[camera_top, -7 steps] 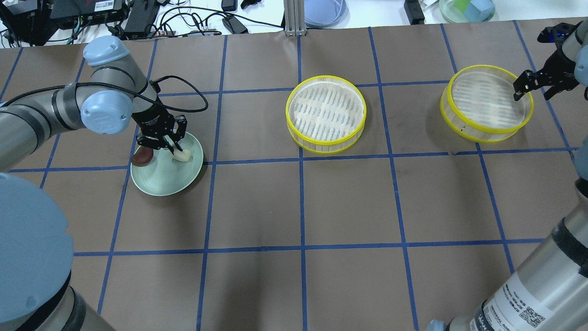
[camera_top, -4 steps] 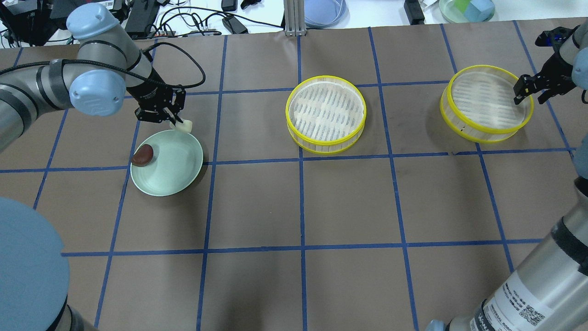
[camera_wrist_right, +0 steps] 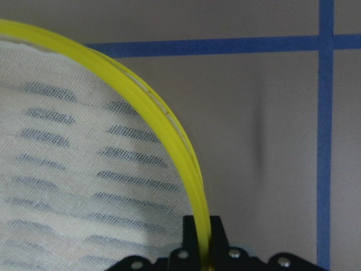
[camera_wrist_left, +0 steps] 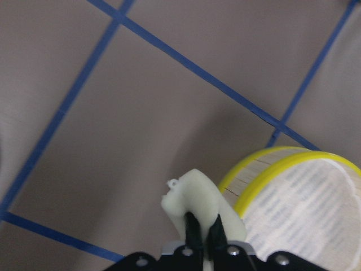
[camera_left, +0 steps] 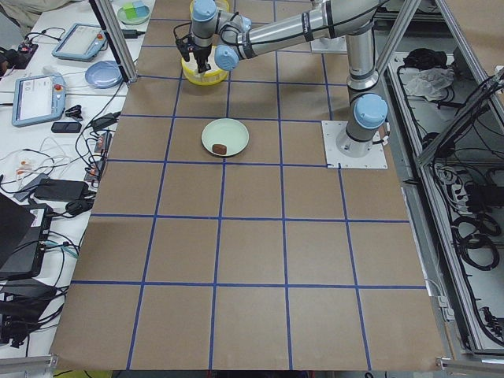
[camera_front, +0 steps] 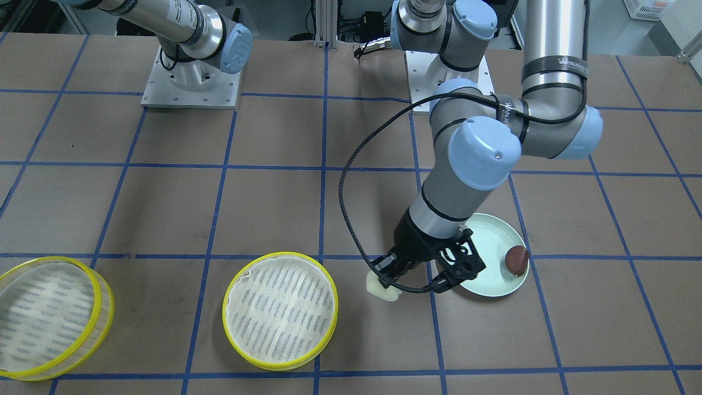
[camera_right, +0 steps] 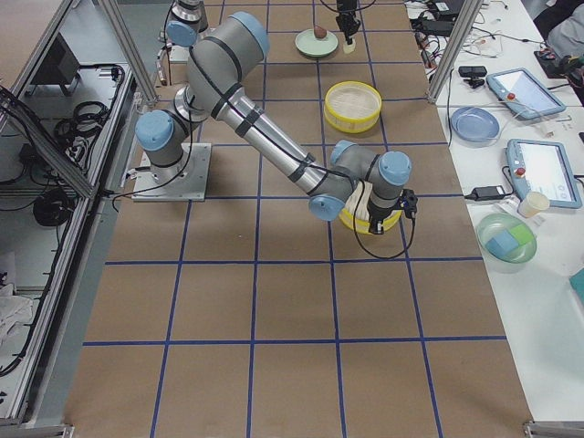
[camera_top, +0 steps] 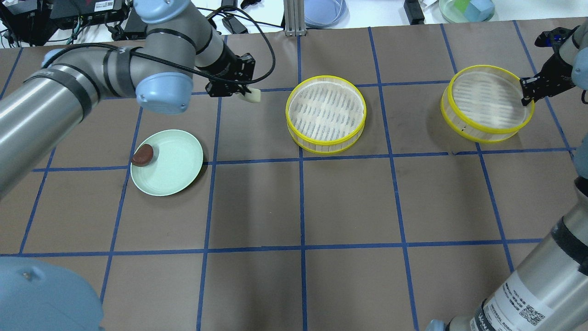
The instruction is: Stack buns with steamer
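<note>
The left fingers [camera_top: 242,91] pinch the cream bun [camera_top: 253,95] in the air above the counter [camera_top: 349,197], just beside the middle steamer tray [camera_top: 326,114] — not over it. The brown bun [camera_top: 143,154] lies at the plate [camera_top: 177,168]'s edge. The right fingers [camera_top: 528,90] clamp the yellow rim of the other steamer tray [camera_top: 487,102].

Printed label [camera_top: 523,312] with QR code on right arm [camera_top: 551,276], white lettering [camera_front: 558,62] on left arm [camera_front: 554,33], both too small to read

Desk [camera_top: 349,197]: brown paper covering, gridded with blue tape lines [camera_top: 302,207]. White side bench [camera_left: 83,98] (cluttered): teach pendants [camera_left: 35,98], cables [camera_left: 31,167], blue dish [camera_left: 103,74]. Aluminium frame post [camera_top: 294,18]. Grey floor [camera_right: 27,301]. Lighting even, diffuse.
</note>
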Controlling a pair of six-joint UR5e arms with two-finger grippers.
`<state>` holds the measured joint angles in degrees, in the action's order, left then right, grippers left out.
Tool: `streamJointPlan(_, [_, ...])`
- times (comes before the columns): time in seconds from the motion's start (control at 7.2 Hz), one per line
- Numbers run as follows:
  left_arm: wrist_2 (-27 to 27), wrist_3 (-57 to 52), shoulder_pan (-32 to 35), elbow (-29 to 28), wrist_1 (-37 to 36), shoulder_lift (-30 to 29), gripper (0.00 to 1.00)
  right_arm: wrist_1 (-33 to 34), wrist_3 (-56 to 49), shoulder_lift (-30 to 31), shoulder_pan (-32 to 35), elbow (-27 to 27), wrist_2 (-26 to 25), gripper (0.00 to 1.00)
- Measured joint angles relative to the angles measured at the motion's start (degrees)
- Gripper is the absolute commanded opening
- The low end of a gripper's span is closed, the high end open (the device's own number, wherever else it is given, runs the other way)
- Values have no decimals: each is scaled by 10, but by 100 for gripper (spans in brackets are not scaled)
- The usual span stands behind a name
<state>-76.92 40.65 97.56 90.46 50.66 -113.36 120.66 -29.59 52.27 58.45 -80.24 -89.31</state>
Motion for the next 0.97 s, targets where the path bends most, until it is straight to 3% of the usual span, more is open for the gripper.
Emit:
streamJointPlan(0.28, [45, 56, 37, 4, -80, -27, 0, -1, 1, 4, 0, 0, 0, 0])
streamJointPlan(0.56, [70, 70, 55, 6, -97, -60, 0, -5, 3, 22, 0, 0, -1, 0])
streamJointPlan(0.83, [73, 70, 58, 13, -99, -87, 91, -26, 9, 55, 8, 0, 0, 0])
streamJointPlan(0.97, [73, 71, 59, 13, -100, -91, 99, -38, 12, 74, 21, -1, -3, 0])
